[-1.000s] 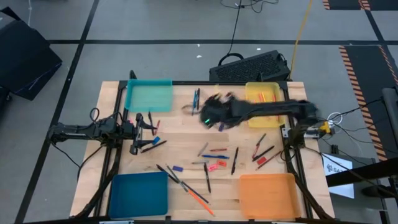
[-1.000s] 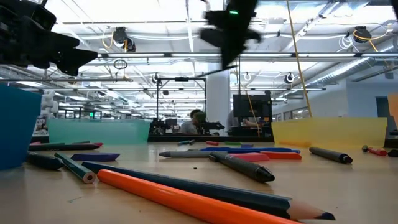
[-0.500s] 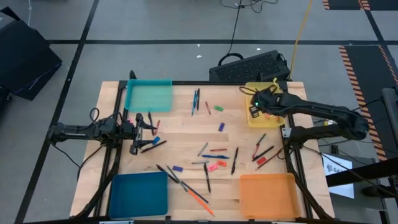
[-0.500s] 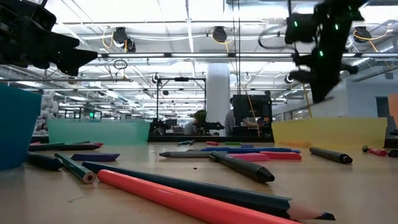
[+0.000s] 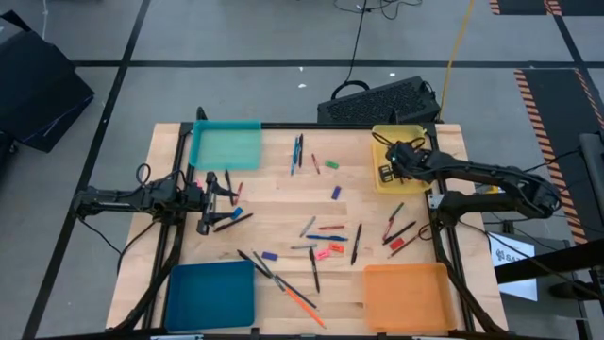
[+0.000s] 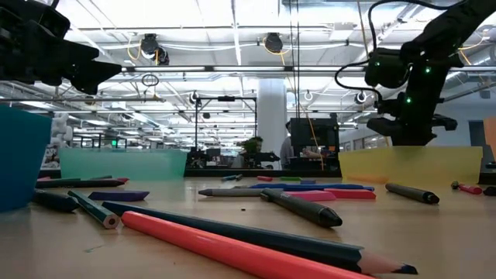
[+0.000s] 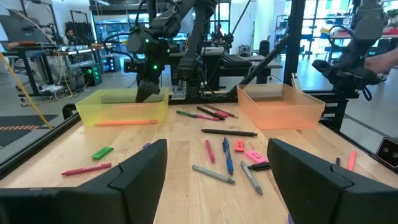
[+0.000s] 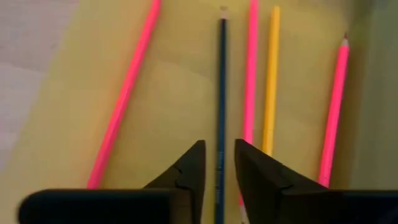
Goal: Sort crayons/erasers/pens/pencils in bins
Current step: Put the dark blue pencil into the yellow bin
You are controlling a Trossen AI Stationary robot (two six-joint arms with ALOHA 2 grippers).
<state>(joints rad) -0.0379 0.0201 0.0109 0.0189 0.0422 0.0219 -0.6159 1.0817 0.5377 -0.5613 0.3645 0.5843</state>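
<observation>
A: Right hand [image 5: 385, 171] hangs low inside the shallow yellow plastic bin [image 5: 412, 133] at the tabletop's far right corner, its fingers [image 8: 186, 171] narrowly parted around a thin dark-blue pencil [image 8: 221, 106] that lies along the bin floor.

B: So the step is the drop?

A: I judge so. To do it well, spread the fingers fully and lift straight up, so the tips don't drag the pencil or knock the pink pencils [image 8: 124, 93] and the yellow-orange one [image 8: 271, 81] beside it.

B: And the left hand [image 5: 223, 201]?

A: Waiting spread wide over the middle of the wooden tabletop's left side.

B: What does each view add?

A: The right wrist view best shows the bin's contents. The high view best shows the pens, crayons and erasers scattered mid-tabletop, with the teal [image 5: 226, 146], dark blue [image 5: 209, 293] and orange [image 5: 404, 295] bins at the other corners.
</observation>
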